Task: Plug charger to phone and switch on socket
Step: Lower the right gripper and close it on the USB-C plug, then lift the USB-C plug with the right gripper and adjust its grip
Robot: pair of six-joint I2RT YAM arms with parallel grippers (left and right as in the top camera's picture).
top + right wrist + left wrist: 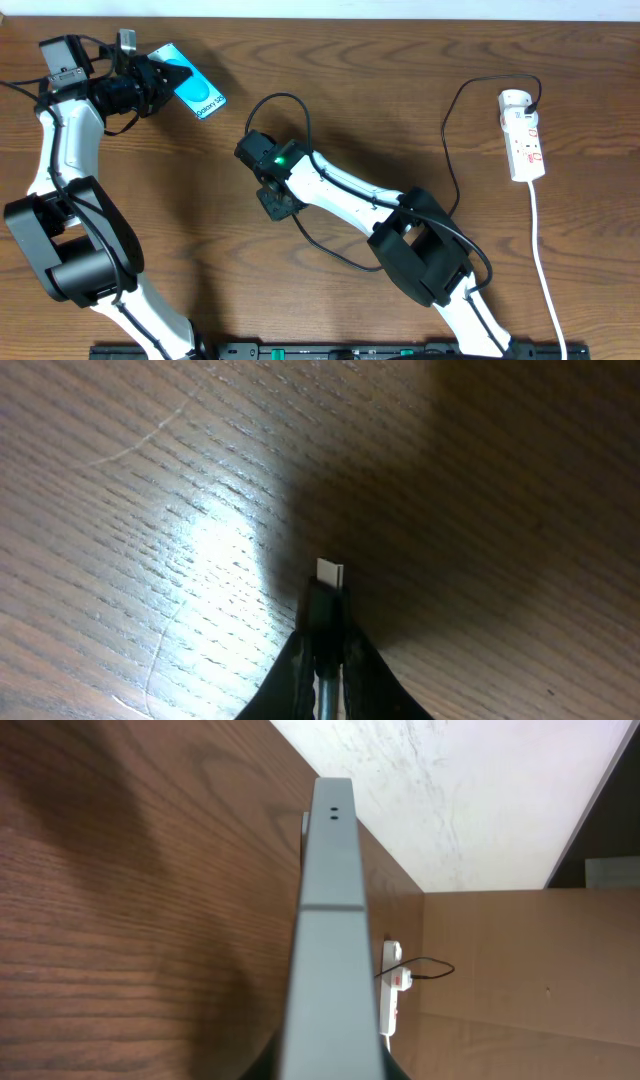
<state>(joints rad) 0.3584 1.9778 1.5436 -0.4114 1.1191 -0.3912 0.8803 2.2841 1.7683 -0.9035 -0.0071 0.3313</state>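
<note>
The phone (190, 85), with its cyan-blue screen, is held off the table at the far left by my left gripper (152, 83), which is shut on it. In the left wrist view the phone (325, 940) shows edge-on as a grey slab between the jaws. My right gripper (272, 200) is shut on the charger plug near the table's middle. The right wrist view shows the black plug with its silver tip (328, 585) sticking out past the fingers, just above the wood. The black charger cable (455, 140) runs to the white socket (524, 135) at the right.
The socket's white cord (545, 270) runs down to the front edge on the right. The black cable loops (290, 105) behind the right gripper. A cardboard wall (520, 970) stands beyond the table's far end in the left wrist view.
</note>
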